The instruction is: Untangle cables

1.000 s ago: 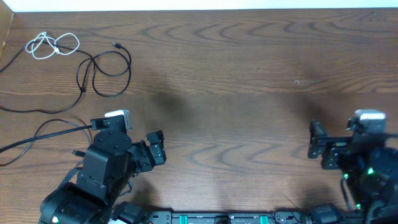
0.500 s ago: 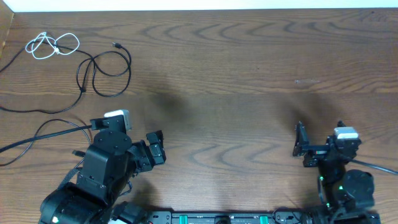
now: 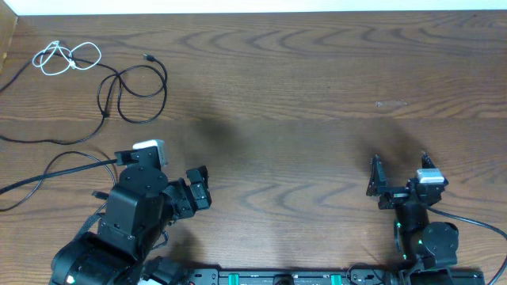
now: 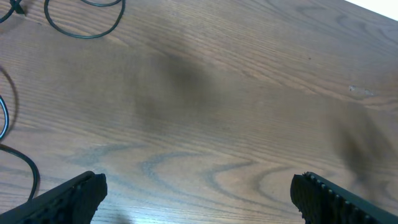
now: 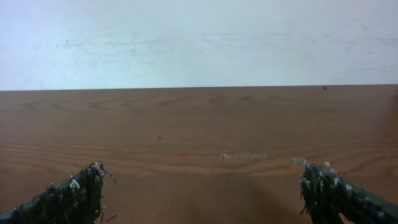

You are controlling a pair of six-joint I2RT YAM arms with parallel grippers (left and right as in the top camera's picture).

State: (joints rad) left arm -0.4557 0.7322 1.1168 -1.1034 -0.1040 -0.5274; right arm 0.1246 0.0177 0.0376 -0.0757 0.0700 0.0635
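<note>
Lying leftward — one white cable, two black cables; left claw, right claw released.

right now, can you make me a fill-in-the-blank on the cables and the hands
The white cable lies coiled at the far ____ corner of the table. The black cables lie nearer the ____ hand. The left hand and the right hand both stand ____, holding nothing.
Missing words: left; left; open.

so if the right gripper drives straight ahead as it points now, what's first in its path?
Looks free: right gripper faces only table, then the white wall beyond its far edge; depth unclear.
</note>
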